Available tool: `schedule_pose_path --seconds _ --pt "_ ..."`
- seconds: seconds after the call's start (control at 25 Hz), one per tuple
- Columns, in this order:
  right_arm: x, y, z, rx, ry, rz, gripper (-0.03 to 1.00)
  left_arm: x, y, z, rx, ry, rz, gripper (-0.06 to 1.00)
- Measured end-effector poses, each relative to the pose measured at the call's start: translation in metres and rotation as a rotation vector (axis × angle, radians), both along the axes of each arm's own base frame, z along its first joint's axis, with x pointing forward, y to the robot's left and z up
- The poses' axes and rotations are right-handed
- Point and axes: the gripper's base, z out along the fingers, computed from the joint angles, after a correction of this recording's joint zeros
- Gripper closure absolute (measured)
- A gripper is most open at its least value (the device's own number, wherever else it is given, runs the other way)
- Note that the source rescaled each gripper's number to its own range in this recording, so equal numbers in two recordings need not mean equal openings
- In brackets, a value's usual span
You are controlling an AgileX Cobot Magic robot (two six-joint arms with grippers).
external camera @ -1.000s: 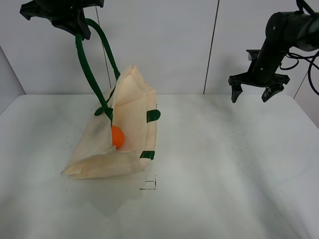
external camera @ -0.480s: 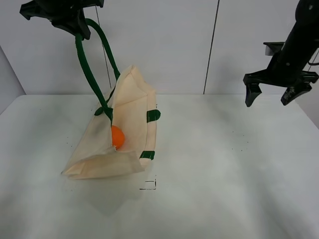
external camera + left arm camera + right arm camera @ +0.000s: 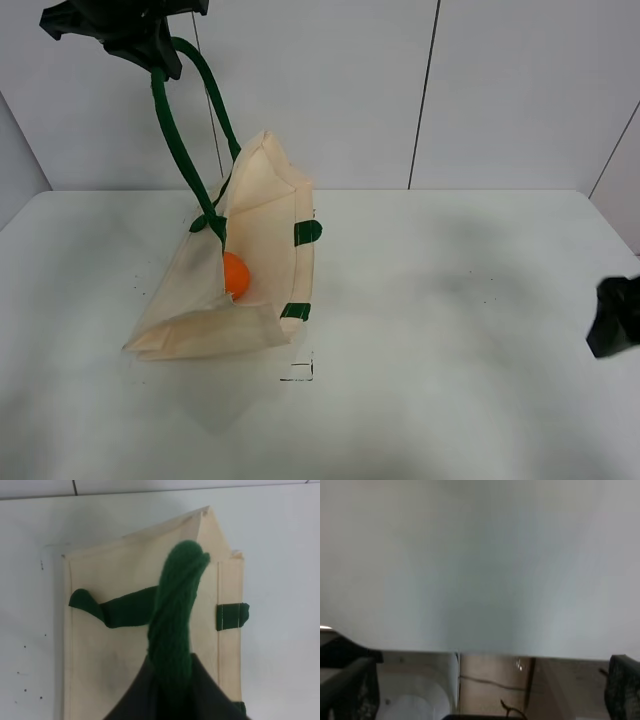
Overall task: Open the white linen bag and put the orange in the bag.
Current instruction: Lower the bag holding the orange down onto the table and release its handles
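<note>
Holding the dark green handles clenched high above the far left corner of the table, the left gripper keeps the white linen bag pulled up into a leaning tent shape on the left half of the table. The left wrist view confirms the grasp: the twisted green strap runs straight into the closed black jaws. The orange sits inside the bag, showing through the gap at the open mouth, low down near the table surface. What has changed in the last second is on the other side. The right gripper, which hung high above the far right corner with its fingers spread, has dropped away; only a dark piece of that arm now shows at the right edge of the table. Its own camera looks down at the bare table top and its edge, with the two fingers at opposite sides of the view, wide apart and holding nothing. Bag, orange and left gripper have not moved. The fruit looks delivered, and the right arm appears to be retiring.
</note>
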Motion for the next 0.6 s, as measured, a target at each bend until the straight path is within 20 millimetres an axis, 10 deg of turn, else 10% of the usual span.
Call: schedule_pose_path --seconds 0.28,0.6 --pt "-0.092 -0.006 -0.01 0.01 -0.438 -0.004 -0.03 0.0 0.0 0.0 0.001 0.0 -0.001 0.94" --pt "-0.147 -0.009 -0.008 0.021 -0.785 -0.007 -0.03 0.0 0.0 0.0 0.004 -0.001 -0.006 0.94"
